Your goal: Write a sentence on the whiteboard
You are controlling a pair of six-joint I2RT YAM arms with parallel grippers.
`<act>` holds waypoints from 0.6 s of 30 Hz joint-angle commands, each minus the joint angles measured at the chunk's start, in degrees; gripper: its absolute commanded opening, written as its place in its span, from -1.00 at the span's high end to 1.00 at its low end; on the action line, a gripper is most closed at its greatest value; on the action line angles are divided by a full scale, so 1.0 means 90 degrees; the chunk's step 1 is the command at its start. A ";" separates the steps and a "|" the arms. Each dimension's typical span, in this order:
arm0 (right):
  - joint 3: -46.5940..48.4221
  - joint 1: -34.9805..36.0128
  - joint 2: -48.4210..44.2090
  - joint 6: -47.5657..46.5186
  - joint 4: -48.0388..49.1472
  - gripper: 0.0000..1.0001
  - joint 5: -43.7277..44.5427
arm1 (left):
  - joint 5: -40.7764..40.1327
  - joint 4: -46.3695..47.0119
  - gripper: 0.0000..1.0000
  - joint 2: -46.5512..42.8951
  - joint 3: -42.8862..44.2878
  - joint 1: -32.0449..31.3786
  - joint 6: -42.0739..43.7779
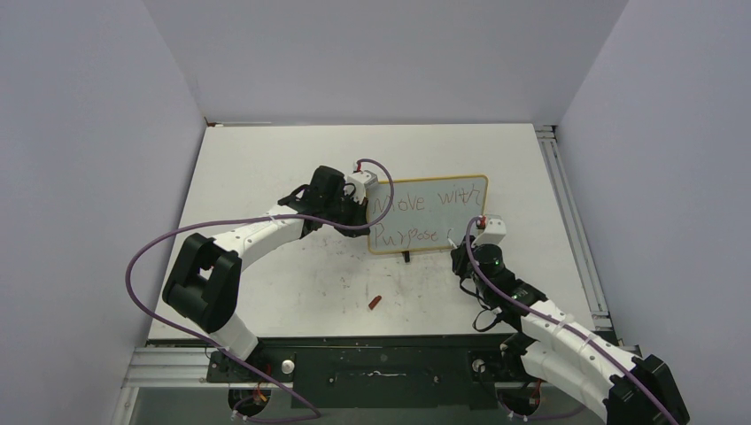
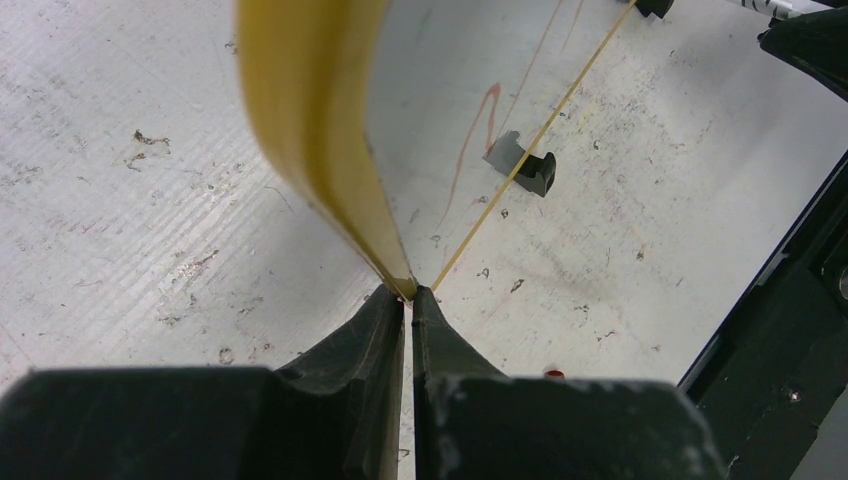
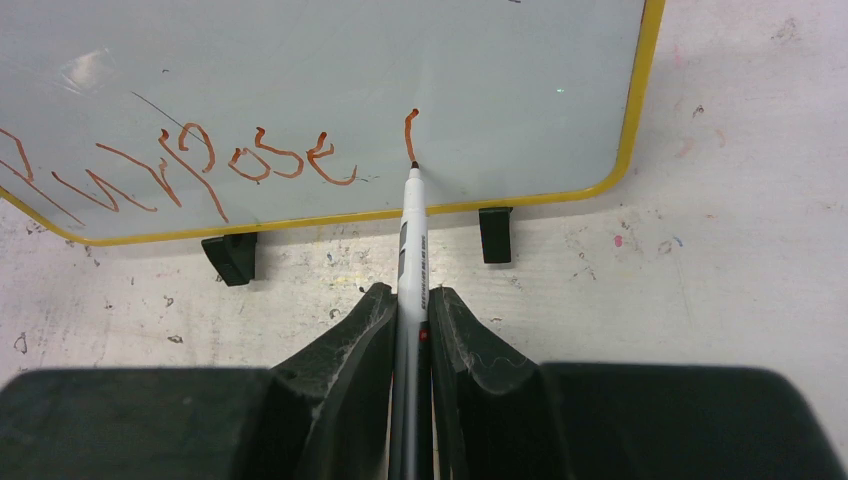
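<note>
Two reddish lines [image 3: 270, 165] on yellow-framed whiteboard [image 3: 400, 60]; left end effector [image 2: 410, 300] clamps it — right end effector [image 3: 412, 300], a marker [image 3: 412, 230].

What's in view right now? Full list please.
whiteboard: 1, white face, yellow frame, standing mid-table
feet: 2, black, under the whiteboard's lower edge
sentence: 1, red-brown, two lines, "Move with / Purpose" plus one stroke
marker: 1, white barrel, tip on the whiteboard after "Purpose"
red piece: 1, red, on the table in front of the whiteboard
table: 1, white, scuffed
cables: 2, purple, along the arms
arms: 2, white and black, near edge
left jaws: shut on the whiteboard's left frame
right jaws: shut on the marker
</note>
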 commanded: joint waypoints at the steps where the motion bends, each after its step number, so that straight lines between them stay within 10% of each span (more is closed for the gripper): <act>1: -0.0016 -0.0048 -0.0051 0.0066 0.0200 0.89 -0.0013 | 0.0161 0.0112 1.00 -0.0220 0.0375 0.0005 0.0006; 18: 0.0026 -0.0050 -0.0425 -0.0168 0.0475 0.89 0.0298 | 0.0150 0.0114 1.00 -0.0203 0.0370 0.0005 0.0006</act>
